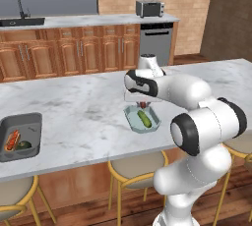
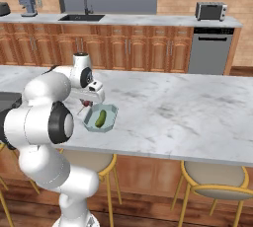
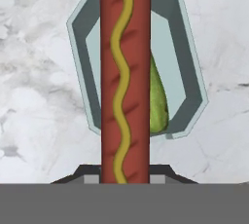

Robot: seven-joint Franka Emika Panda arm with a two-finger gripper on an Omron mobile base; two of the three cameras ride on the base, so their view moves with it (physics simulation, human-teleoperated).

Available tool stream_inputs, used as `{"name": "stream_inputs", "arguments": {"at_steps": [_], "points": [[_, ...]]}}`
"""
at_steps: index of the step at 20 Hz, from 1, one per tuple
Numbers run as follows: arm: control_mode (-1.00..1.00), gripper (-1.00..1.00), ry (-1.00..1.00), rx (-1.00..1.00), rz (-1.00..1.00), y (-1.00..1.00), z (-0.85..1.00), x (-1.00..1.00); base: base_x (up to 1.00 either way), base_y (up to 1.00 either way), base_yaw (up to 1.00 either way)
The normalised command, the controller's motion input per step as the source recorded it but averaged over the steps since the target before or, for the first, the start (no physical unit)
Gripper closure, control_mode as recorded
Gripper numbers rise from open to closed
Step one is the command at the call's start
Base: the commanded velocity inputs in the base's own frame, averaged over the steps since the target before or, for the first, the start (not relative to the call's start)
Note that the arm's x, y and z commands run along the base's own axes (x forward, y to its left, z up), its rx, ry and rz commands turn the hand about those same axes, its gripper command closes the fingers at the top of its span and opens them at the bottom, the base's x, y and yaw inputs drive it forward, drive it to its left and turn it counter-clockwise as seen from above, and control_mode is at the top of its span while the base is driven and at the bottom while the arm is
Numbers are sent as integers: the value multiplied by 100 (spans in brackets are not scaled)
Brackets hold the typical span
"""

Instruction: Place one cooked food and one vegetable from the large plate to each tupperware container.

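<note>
My gripper (image 3: 124,179) is shut on a hot dog sausage (image 3: 124,72) with a wavy mustard line, which stands straight out from the fingers. It hangs just above the pale blue-grey tupperware container (image 3: 194,86), where a green pickle (image 3: 158,101) lies half hidden behind the sausage. In the left base view the gripper (image 1: 142,103) hovers over this container (image 1: 155,122) and its pickle (image 1: 144,118); the right base view shows the container (image 2: 112,112) too. The dark grey container (image 1: 22,118) sits far left, holding a hot dog (image 1: 12,140) and a green vegetable (image 1: 23,145). The large plate is out of view.
Both containers rest on a long marble island (image 1: 78,107) whose front edge runs close to them. Yellow-legged stools (image 1: 135,168) stand under that edge. The back counter carries a toaster (image 1: 150,8) and a sink (image 2: 81,17).
</note>
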Motion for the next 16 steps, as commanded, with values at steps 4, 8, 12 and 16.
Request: {"name": "stream_inputs", "arguments": {"at_steps": [4, 8, 12, 16], "points": [[-100, 100, 0, -3, 6, 0, -32, 34, 0, 0, 0], [-100, 100, 0, -3, 5, 0, -27, 27, 0, 0, 0], [-100, 100, 0, -2, 0, 0, -19, 6, 0, 0, 0], [-100, 100, 0, 0, 1, 0, -17, 0, 0, 0, 0]]}}
